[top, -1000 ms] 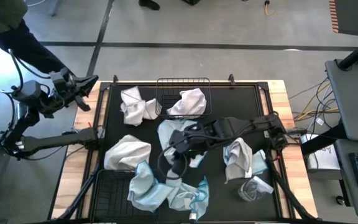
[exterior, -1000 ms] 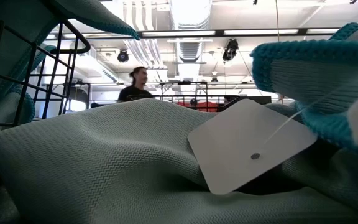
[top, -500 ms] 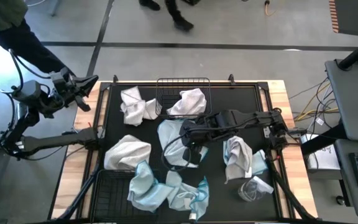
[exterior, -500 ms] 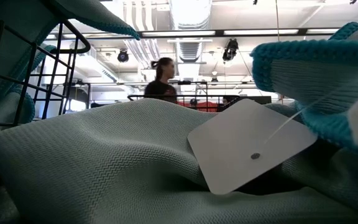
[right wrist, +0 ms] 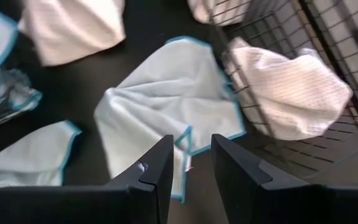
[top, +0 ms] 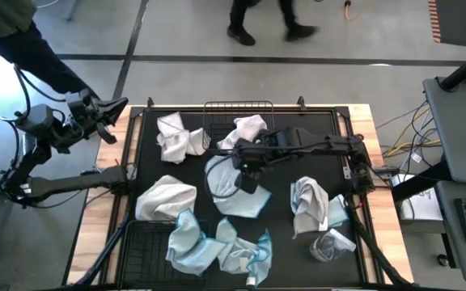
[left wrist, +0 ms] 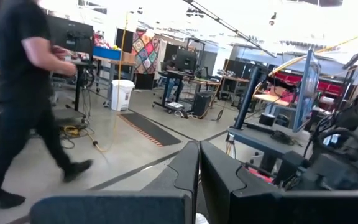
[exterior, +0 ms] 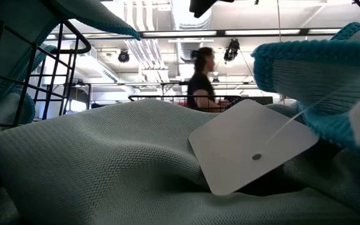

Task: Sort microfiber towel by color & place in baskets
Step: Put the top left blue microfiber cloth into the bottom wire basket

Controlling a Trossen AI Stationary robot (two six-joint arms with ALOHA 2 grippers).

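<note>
Black matting (top: 188, 170) covers my worktop; my right gripper (right wrist: 188, 163), fingers slightly apart and empty, hovers above a crumpled light-blue microfiber towel (right wrist: 166, 109), beside the black wire-mesh basket (right wrist: 303, 68).

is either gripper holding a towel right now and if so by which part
Neither holds anything. The right gripper is open above a light blue towel, fingers apart with nothing between; the left gripper is shut, off the table's left edge.

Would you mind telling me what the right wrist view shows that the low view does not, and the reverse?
Only the right wrist view shows the open right gripper above a spread light blue microfiber towel, and a white towel draped on a black wire-mesh basket. Only the low view shows a white paper tag and a person beyond. Both show light blue cloth and black wire mesh.
</note>
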